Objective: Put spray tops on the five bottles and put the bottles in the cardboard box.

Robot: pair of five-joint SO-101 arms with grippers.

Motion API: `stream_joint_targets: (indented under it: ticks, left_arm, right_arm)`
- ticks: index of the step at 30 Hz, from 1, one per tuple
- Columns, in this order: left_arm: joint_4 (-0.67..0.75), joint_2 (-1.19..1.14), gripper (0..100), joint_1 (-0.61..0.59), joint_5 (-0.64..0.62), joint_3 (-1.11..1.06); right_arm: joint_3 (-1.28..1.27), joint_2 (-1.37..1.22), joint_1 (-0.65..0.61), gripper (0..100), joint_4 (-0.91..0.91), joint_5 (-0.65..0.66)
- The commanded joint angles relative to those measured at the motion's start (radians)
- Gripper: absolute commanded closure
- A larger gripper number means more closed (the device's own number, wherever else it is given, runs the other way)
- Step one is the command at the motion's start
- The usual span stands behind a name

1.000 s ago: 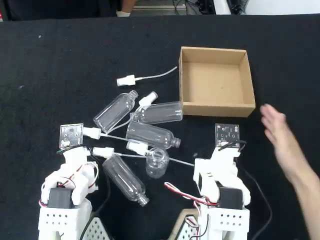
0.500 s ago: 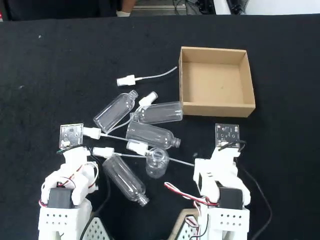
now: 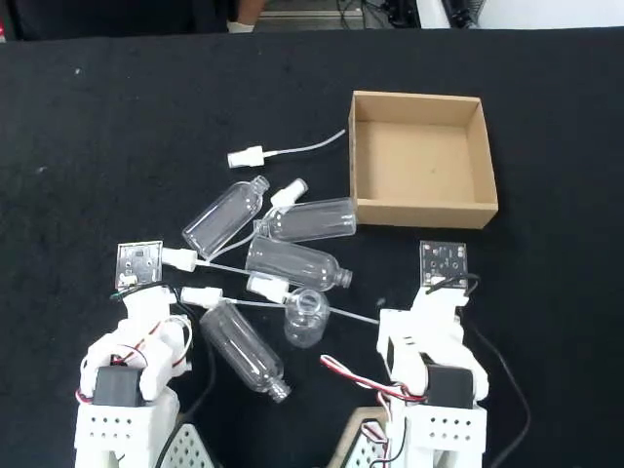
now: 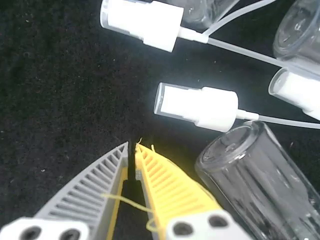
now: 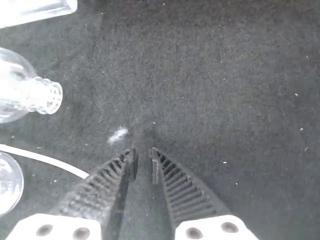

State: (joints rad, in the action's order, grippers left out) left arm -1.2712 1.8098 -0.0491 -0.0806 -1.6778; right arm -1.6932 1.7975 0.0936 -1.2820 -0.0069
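Five clear bottles lie uncapped in a cluster left of the cardboard box [image 3: 419, 161]: one [image 3: 224, 216], one [image 3: 310, 220], one [image 3: 297, 263], a stubby-looking one [image 3: 307, 317], and one [image 3: 244, 346] nearest the left arm [image 3: 136, 336]. White spray tops with thin tubes lie among them [image 3: 246, 156], [image 3: 289, 193], [image 3: 180, 259], [image 3: 202, 295], [image 3: 266, 287]. My left gripper [image 4: 131, 147] is shut and empty, just short of a spray top [image 4: 197, 106] and beside a bottle [image 4: 250, 165]. My right gripper [image 5: 141, 152] is shut over bare cloth, a bottle neck [image 5: 30, 95] off to one side.
The box stands open and empty at the right of the black tabletop [image 3: 117, 117]. The right arm [image 3: 434, 336] sits below the box. Bare cloth stretches along the far side and the right edge.
A person's hand that hovered at the right edge one second ago has gone from view. Neither arm nor any bottle has moved.
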Motion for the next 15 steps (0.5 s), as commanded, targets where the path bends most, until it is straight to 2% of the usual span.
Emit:
stream_joint_targets:
  ticks: [1,9,13,15]
  left_arm:
    - [-0.003,0.014,97,-0.010,0.008,-0.022]
    - [-0.003,0.014,97,-0.010,0.008,-0.022]
    - [-0.003,0.014,97,-0.010,0.008,-0.022]
    - [-0.003,0.014,97,-0.010,0.008,-0.022]
  right_arm:
    - [0.008,0.097,-0.011,98.6,-0.011,-0.006]
    - [0.010,0.097,-0.015,98.3,0.006,0.000]
    - [0.050,0.096,0.021,98.3,0.170,0.072]
    - [0.079,0.097,0.080,98.3,0.325,0.140]
